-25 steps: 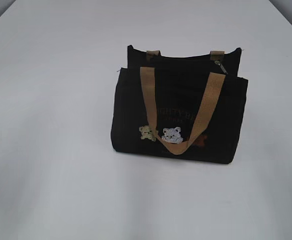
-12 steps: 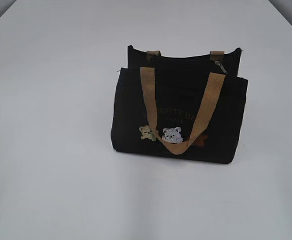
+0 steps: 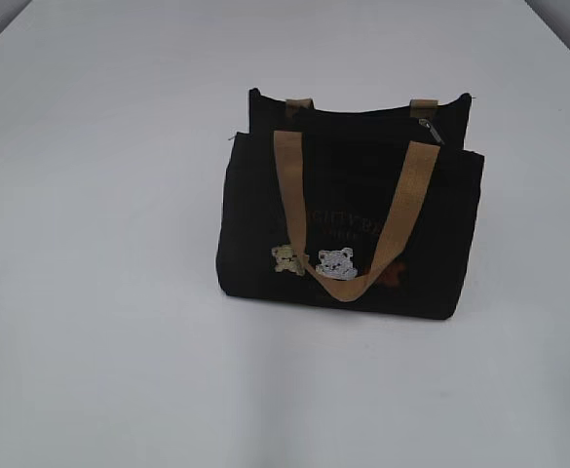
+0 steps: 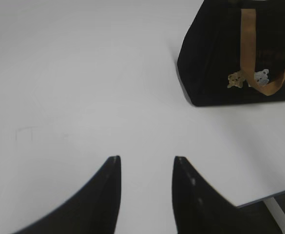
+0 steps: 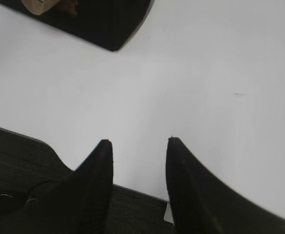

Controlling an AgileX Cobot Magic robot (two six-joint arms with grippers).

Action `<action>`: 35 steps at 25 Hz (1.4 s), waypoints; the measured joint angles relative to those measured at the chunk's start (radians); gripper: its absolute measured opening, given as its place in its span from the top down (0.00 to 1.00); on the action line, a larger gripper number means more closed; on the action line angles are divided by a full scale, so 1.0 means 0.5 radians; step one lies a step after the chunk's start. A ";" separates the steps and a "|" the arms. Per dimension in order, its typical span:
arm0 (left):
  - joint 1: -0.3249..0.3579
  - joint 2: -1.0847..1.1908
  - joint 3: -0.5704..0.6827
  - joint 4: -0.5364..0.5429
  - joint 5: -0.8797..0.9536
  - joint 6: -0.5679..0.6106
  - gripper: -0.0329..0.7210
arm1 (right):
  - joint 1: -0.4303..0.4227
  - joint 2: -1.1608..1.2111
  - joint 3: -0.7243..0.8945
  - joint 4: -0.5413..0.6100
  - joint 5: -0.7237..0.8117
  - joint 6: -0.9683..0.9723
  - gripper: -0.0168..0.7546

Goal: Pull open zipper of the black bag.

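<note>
we have the black bag (image 3: 348,219) standing upright near the middle of the white counter (image 3: 109,244), a little to the right of centre in the exterior view, its bear-patch face turned toward that camera. the zipper (image 3: 362,115) runs along the top, left to right across that view, and that line is the bag's long axis. the small metal pull (image 3: 431,130) sits at the right-hand end of it, by the right strap root, so we judge the pull has to travel leftward along the top to open it.

neither arm shows in the exterior view. in the left wrist view our left gripper (image 4: 145,163) hangs over bare counter with its jaws parted and nothing between them; the bag lies ahead and to its right, well apart. in the right wrist view our right gripper (image 5: 138,145) is likewise released and empty, poised near the counter's near edge (image 5: 15,134), with only a bottom corner of the bag ahead and to its left, also well apart.

since the pull is at the right end, we reckon the right arm is the better placed to take it, while the left could steady the opposite end. the counter around the bag is open on every side, so there is room to come in from above; the near edge under the right gripper is the one border to mind.
</note>
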 joint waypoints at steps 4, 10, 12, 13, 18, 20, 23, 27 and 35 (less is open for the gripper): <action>0.000 -0.002 0.006 0.004 0.010 0.000 0.60 | 0.000 -0.075 0.011 0.015 -0.029 -0.010 0.60; 0.000 -0.002 0.007 0.009 0.012 0.000 0.60 | 0.000 -0.310 0.011 0.027 -0.039 0.010 0.60; 0.000 -0.004 0.007 0.009 0.015 0.000 0.60 | 0.000 -0.313 0.011 0.027 -0.039 0.020 0.60; 0.000 -0.004 0.007 0.010 0.015 0.000 0.60 | 0.000 -0.313 0.011 0.027 -0.039 0.025 0.60; 0.000 -0.004 0.007 0.011 0.015 0.000 0.60 | 0.000 -0.313 0.011 0.029 -0.039 0.030 0.60; 0.000 -0.004 0.007 0.011 0.015 0.000 0.62 | 0.000 -0.313 0.011 0.029 -0.039 0.030 0.60; 0.000 -0.004 0.007 0.009 0.015 0.000 0.62 | 0.000 -0.313 0.011 0.029 -0.039 0.030 0.60; 0.000 -0.004 0.007 0.009 0.015 0.000 0.62 | 0.000 -0.313 0.011 0.029 -0.039 0.030 0.60; 0.080 -0.004 0.007 0.009 0.015 0.000 0.63 | 0.000 -0.313 0.011 0.029 -0.039 0.030 0.60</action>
